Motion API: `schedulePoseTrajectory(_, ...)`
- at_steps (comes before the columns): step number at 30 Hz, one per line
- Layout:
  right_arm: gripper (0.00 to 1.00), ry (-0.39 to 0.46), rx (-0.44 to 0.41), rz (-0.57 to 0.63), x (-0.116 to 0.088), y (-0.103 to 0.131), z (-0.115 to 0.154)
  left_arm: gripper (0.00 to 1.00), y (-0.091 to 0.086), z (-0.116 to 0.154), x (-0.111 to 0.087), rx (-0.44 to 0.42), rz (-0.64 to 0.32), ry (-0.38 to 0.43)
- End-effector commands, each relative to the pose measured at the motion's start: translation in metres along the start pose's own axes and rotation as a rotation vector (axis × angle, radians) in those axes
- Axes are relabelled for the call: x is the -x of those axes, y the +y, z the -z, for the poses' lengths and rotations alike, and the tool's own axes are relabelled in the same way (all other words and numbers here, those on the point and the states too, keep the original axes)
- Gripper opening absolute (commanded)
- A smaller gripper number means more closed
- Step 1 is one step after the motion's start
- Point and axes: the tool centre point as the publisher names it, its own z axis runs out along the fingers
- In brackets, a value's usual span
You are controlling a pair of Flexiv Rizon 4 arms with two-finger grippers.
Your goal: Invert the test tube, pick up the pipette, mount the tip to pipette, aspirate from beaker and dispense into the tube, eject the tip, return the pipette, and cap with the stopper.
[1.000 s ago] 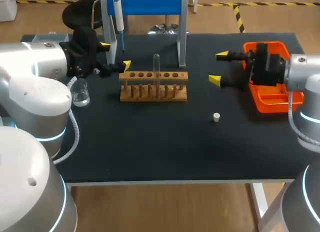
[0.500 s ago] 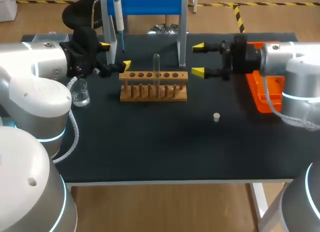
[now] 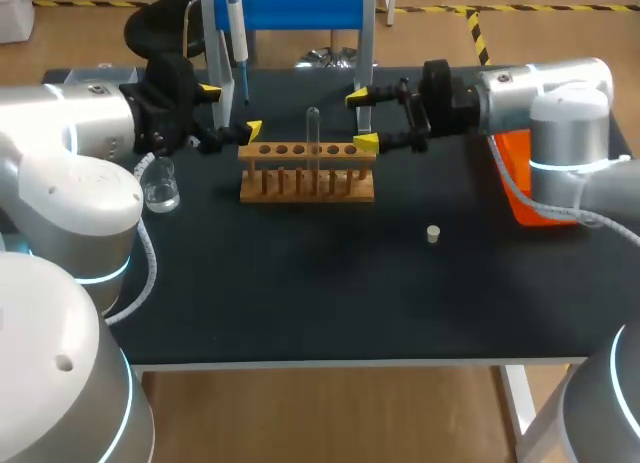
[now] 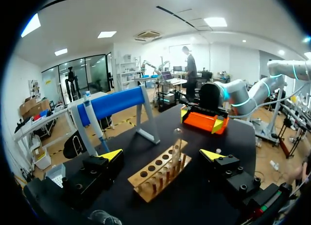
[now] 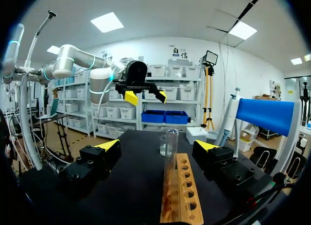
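A clear test tube stands upside down in the wooden rack. My right gripper hovers open at the rack's right end, a short way from the tube; in its wrist view the tube stands ahead between the open fingers, over the rack. Open as well, my left gripper holds nothing at the rack's left end, with the tube ahead of it. The pipette hangs on the blue stand. A beaker sits at the left. The white stopper lies right of the middle.
An orange tray sits at the table's right side, partly behind my right arm. The blue stand's legs stand just behind the rack. Open black tabletop stretches in front of the rack.
My right arm has swung left from over the orange tray to the rack's right end, its fingers still open. The left arm and the tube have not moved.
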Motion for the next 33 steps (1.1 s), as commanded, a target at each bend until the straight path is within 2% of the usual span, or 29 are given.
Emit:
schedulePoseTrajectory(1,1.00,0.063,0.005,0.002,0.010,-0.007,-0.011,1.00,-0.001,0.000,0.000,0.005,0.000,0.002)
schedulePoseTrajectory(12,1.00,0.034,0.003,-0.032,0.022,-0.020,-0.038,1.00,-0.001,0.000,0.000,0.005,0.000,0.002)
schedulePoseTrajectory(27,1.00,-0.005,0.020,-0.068,0.028,-0.025,-0.058,1.00,-0.001,0.000,0.000,0.005,0.000,0.002)
schedulePoseTrajectory(29,0.95,-0.003,0.021,-0.071,0.028,-0.026,-0.060,1.00,-0.001,0.000,0.000,0.005,0.000,0.002)
schedulePoseTrajectory(33,0.92,0.003,0.020,-0.070,0.027,-0.026,-0.065,1.00,-0.001,0.000,0.000,0.005,0.000,0.002)
